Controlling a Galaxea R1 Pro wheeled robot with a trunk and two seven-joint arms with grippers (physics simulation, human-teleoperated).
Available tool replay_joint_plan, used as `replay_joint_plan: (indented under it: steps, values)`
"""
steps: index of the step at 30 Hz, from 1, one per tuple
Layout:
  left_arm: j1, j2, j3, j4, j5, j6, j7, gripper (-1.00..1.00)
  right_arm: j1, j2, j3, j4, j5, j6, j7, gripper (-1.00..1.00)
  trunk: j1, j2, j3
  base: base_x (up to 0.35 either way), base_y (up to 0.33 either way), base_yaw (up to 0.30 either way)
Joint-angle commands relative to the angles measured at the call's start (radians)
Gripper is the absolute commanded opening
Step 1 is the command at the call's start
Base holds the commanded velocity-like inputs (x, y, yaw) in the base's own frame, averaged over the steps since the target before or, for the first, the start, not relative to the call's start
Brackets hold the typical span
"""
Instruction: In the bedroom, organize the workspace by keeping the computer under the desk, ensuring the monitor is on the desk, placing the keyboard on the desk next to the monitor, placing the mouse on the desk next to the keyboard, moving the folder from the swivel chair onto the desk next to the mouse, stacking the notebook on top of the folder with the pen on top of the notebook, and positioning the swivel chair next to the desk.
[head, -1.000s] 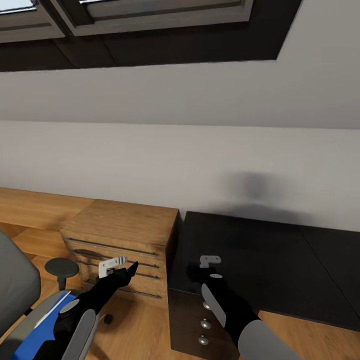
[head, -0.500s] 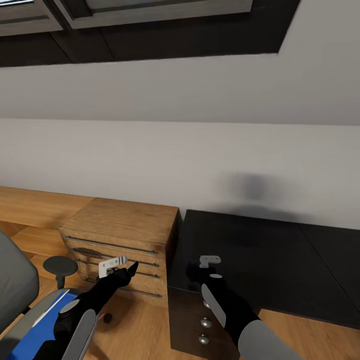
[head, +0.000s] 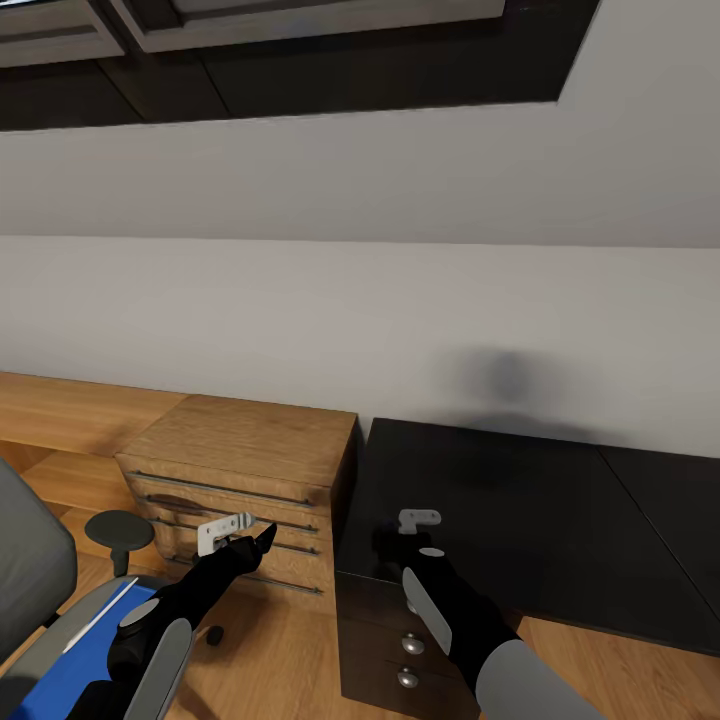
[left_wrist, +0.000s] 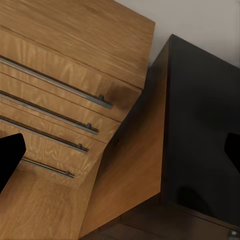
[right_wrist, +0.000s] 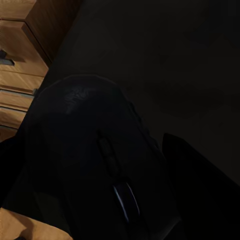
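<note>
The right pincer (head: 395, 545) sits over the near left corner of the black worktop (head: 520, 520), directly above the drawer unit with silver knobs (head: 410, 645). The right wrist view shows a dark computer mouse (right_wrist: 100, 165) filling the space between its fingers, scroll wheel visible, so the pincer is judged to be closed on the mouse; whether the mouse already rests on the worktop surface cannot be told. The left pincer (head: 262, 540) hangs in front of the light wooden drawer chest (head: 245, 470), with its fingertips spread wide and nothing between them. At the lower left of the head view, the swivel chair (head: 30, 570) carries the blue folder (head: 70, 665) on its seat, with a thin pale pen (head: 105, 605) lying across it. The visible part of the worktop carries no monitor or keyboard. The step in hand appears to be placing the mouse on the worktop. The next move calls for lowering the mouse until it bears flat on the surface, at a spot that leaves room for the keyboard beside it, then opening the fingers and lifting straight up so the mouse is not dragged. The folder transfer remains undone.
</note>
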Motion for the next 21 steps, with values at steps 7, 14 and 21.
replay_joint_plan:
  steps: [7,14,21]
  values:
    - [-0.001,0.001,-0.001,-0.001,0.011,0.003,0.01,1.0,-0.001,0.0,0.005,-0.003,-0.011,0.003,-0.011,-1.0,0.0,-0.001,-0.001,0.0,0.0,0.065]
    - [-0.001,0.002,-0.001,-0.001,0.012,0.004,0.01,1.0,-0.001,-0.003,0.0,-0.003,-0.01,-0.048,-0.011,-1.0,0.0,-0.001,-0.001,0.0,0.0,0.085]
    - [-0.001,0.002,-0.001,-0.001,0.012,0.003,0.01,1.0,-0.001,-0.003,0.001,0.001,-0.009,-0.072,-0.012,-1.0,0.0,-0.001,-0.001,0.0,0.0,0.003]
